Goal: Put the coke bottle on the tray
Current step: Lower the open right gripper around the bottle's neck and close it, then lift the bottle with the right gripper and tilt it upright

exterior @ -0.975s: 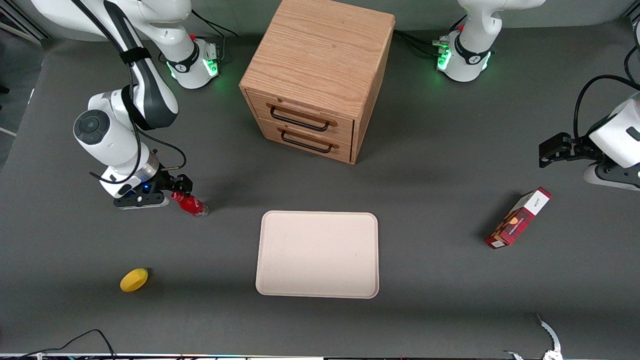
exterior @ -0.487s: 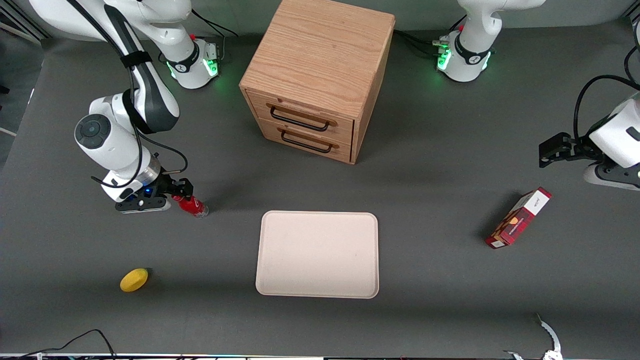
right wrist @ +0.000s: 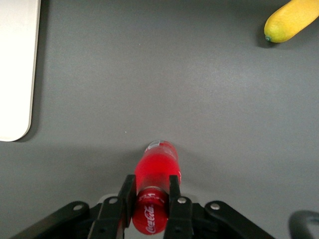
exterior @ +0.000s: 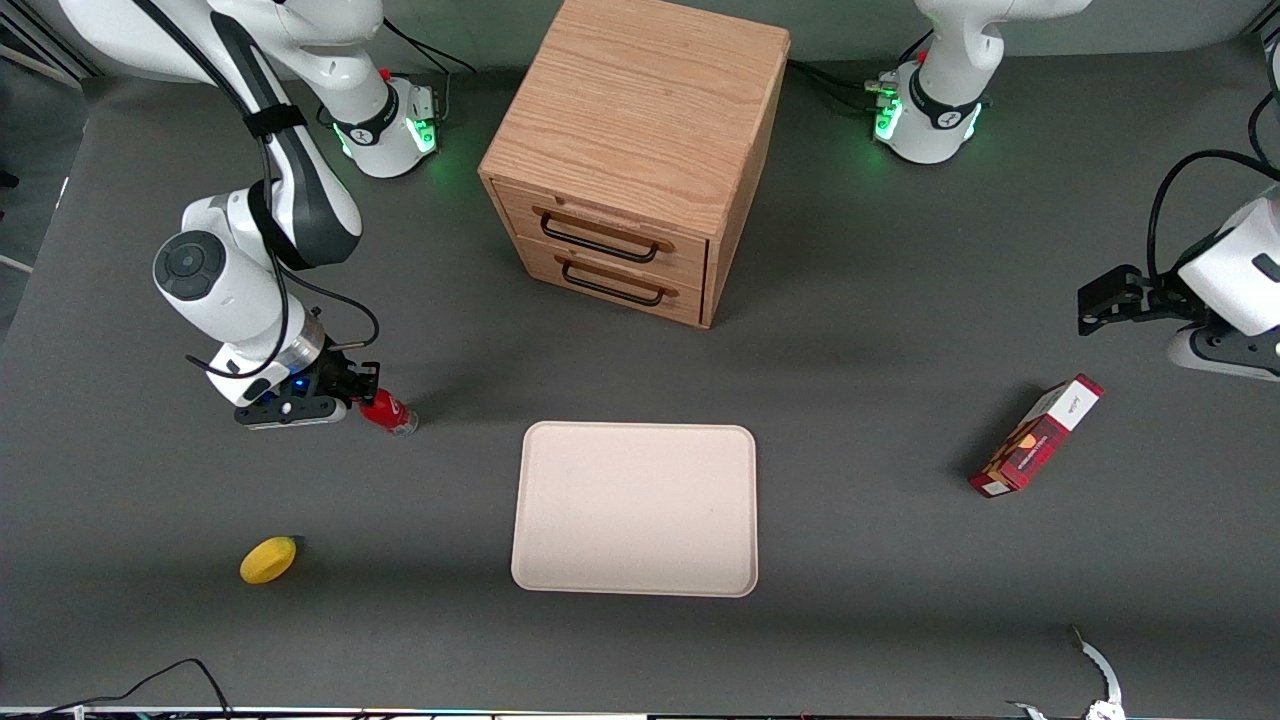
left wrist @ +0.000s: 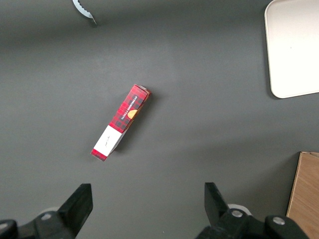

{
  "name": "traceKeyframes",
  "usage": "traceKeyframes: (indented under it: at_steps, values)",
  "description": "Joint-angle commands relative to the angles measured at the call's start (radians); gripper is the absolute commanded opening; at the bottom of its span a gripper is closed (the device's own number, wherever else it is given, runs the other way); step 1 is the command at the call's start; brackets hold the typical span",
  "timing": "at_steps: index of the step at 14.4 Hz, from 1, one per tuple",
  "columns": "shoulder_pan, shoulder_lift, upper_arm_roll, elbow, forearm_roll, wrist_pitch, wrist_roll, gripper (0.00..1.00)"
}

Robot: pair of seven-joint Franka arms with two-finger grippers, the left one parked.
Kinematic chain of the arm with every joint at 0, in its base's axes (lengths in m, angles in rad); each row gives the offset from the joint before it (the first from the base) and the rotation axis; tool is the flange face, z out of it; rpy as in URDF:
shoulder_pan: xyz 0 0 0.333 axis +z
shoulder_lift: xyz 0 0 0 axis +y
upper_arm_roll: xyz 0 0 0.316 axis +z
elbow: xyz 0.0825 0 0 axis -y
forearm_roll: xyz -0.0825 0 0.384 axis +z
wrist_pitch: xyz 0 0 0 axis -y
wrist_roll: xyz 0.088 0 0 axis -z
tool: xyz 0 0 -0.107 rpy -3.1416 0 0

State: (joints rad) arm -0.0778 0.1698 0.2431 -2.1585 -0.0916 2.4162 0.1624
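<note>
The gripper [right wrist: 152, 191] is now closed around the coke bottle [right wrist: 155, 175], having crept farther over it in the last second; the tray [exterior: 634, 509] lies nearby, unreached.

Light is even and soft, coming from above. The cabinet [exterior: 630, 150] and carton [exterior: 1037, 436] cast faint, blurred shadows on the dark table [exterior: 880, 300]. The tray [exterior: 636, 510] looks pale, almost overexposed. All views are sharp; green lamps glow at the arm bases.
</note>
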Motion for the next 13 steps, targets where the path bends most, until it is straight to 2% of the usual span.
traceKeyframes:
  at_steps: [1, 4, 6, 13]
  values:
    - [0.004, 0.008, -0.001, 0.014, -0.010, 0.000, 0.000, 0.00]
    - [0.004, -0.001, 0.001, 0.022, -0.008, -0.008, -0.004, 0.00]
    - [0.004, -0.012, -0.001, 0.057, -0.008, -0.070, -0.007, 0.00]
    - [0.001, -0.053, 0.027, 0.386, 0.007, -0.608, -0.024, 0.00]
